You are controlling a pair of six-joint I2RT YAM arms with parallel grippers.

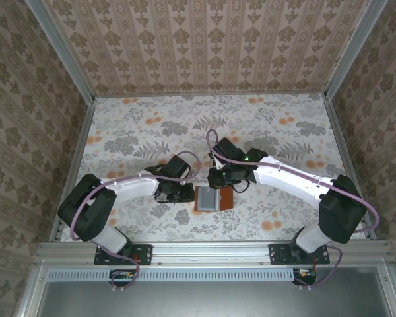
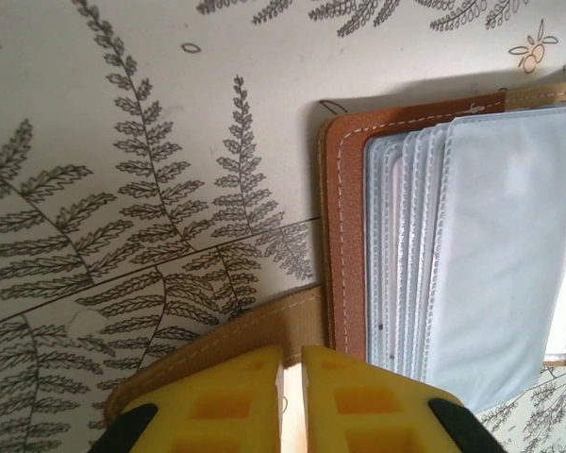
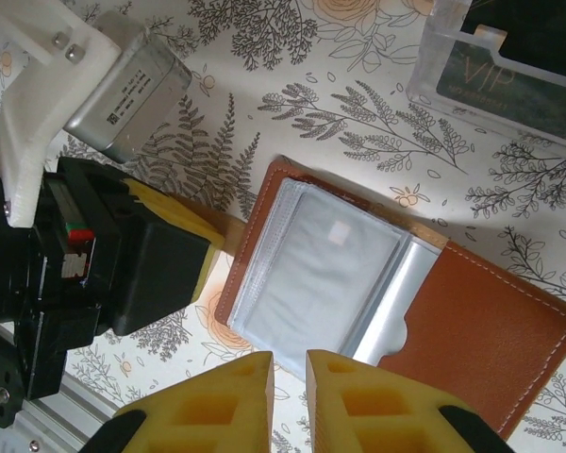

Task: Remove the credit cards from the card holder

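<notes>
From above, the holder point(image 1: 214, 198) lies open on the floral table point(image 1: 145, 125), just toward 6 o'clock from the middle, with its grey sleeves on the 9 o'clock side and the brown cover on the 3 o'clock side. The left pincer point(image 1: 179, 193) sits at the holder's 9 o'clock edge. The right pincer point(image 1: 221, 179) sits at about its 12 o'clock, well above it. How the jaws stand cannot be made out here.

On the left wrist camera, the holder fills the 3 o'clock side, a brown stitched border around a fan of clear sleeves point(image 2: 472, 255). A tan tab point(image 2: 236, 330) runs from the holder's border toward 7 o'clock and passes under the yellow fingers at 6 o'clock. The left pincer is nearly closed, with only a thin pale sliver between the fingers, and it is over this tab.

On the right wrist camera, the holder lies spread across the centre, sleeves toward 9 o'clock and cover toward 4 o'clock. A pale card point(image 3: 325, 255) shows through the top sleeve. The right pincer, at 6 o'clock, is almost closed, its tips at the sleeves' near edge. It holds nothing. At 1 o'clock a clear tray point(image 3: 432, 66) holds a dark card point(image 3: 519, 90), well apart from the holder.
</notes>
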